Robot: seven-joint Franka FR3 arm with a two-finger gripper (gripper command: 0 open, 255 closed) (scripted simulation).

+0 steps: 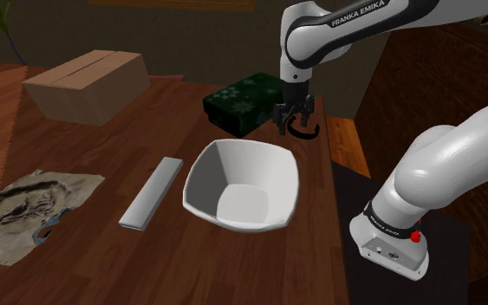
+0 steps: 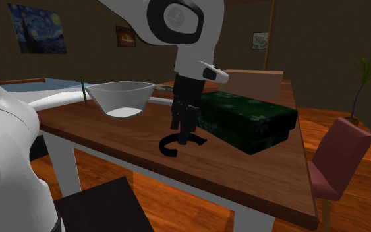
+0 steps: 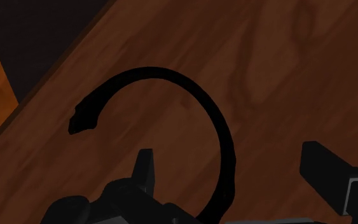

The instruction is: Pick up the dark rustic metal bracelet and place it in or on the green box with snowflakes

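A thin black open-ring bracelet [image 1: 305,132] [image 2: 176,146] [image 3: 165,73] lies on the brown wooden table, close to the table's edge. My gripper [image 1: 291,121] [image 2: 185,135] [image 3: 231,172] hangs just over it, open. In the wrist view one side of the ring runs between the two fingers, and neither finger touches it. The dark green box with pale snowflakes [image 1: 246,102] [image 2: 243,118] stands closed right beside the gripper, on the shoulder view's left of the bracelet.
A white bowl [image 1: 242,186] [image 2: 121,99] sits in front of the green box. A grey flat bar [image 1: 151,192], a crumpled printed sheet [image 1: 25,212] and a cardboard box [image 1: 86,82] lie further left. A reddish chair [image 2: 339,158] stands off the table's end.
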